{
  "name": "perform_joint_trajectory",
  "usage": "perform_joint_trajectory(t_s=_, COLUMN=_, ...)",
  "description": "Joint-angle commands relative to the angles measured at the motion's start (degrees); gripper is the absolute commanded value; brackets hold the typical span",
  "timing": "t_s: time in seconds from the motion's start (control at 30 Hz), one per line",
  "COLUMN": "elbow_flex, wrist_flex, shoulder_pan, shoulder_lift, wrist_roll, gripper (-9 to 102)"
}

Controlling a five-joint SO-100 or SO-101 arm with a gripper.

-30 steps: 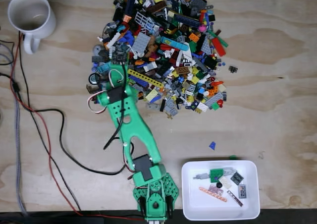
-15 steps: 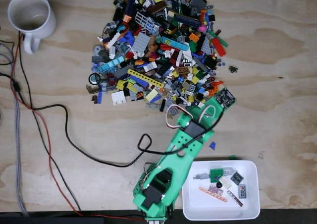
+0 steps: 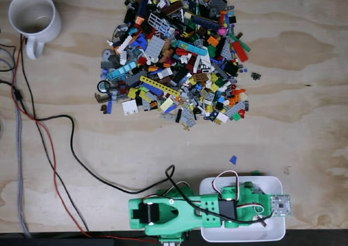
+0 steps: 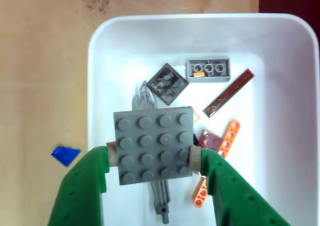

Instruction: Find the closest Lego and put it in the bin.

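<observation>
In the wrist view the green two-finger gripper [image 4: 154, 158] is clamping a flat grey square Lego plate with sixteen studs [image 4: 153, 144] by its two side edges, holding it above the white rectangular plastic bin [image 4: 97, 76], where a small dark grey square tile [image 4: 167, 84], a grey three-hole brick [image 4: 208, 69], a thin brown perforated strip [image 4: 229, 92] and an orange perforated beam [image 4: 227, 136] are lying. A small blue Lego wedge [image 4: 65, 155] is sitting on the wood just outside the bin's wall. In the fixed view the green arm [image 3: 187, 213] is stretching low across the pale plywood tabletop [image 3: 304, 104] over the bin, while a large heap of mixed coloured Lego pieces [image 3: 176, 53], a white ceramic mug [image 3: 33, 18] and loose black and red cables [image 3: 49, 148] are resting well apart from it.
</observation>
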Motion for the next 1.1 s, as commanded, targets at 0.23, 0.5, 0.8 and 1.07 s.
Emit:
perform_joint_trajectory(t_s=0.23, elbow_flex=-5.89, wrist_flex=-2.37, shoulder_pan=-14.77, shoulder_lift=3.43, wrist_roll=8.09, gripper=29)
perform_joint_trajectory(t_s=0.5, elbow_flex=-13.1, wrist_flex=-1.76, shoulder_pan=-50.62, shoulder_lift=5.71, wrist_roll=18.19, gripper=31)
perform_joint_trajectory(t_s=0.8, elbow_flex=-8.44, wrist_flex=-9.4, shoulder_pan=-70.05, shoulder_lift=-0.35, wrist_roll=23.03, gripper=28)
perform_joint_trajectory(t_s=1.07, elbow_flex=-7.38, wrist_flex=-8.88, shoulder_pan=-79.37, shoulder_lift=1.05, wrist_roll=25.05, gripper=27)
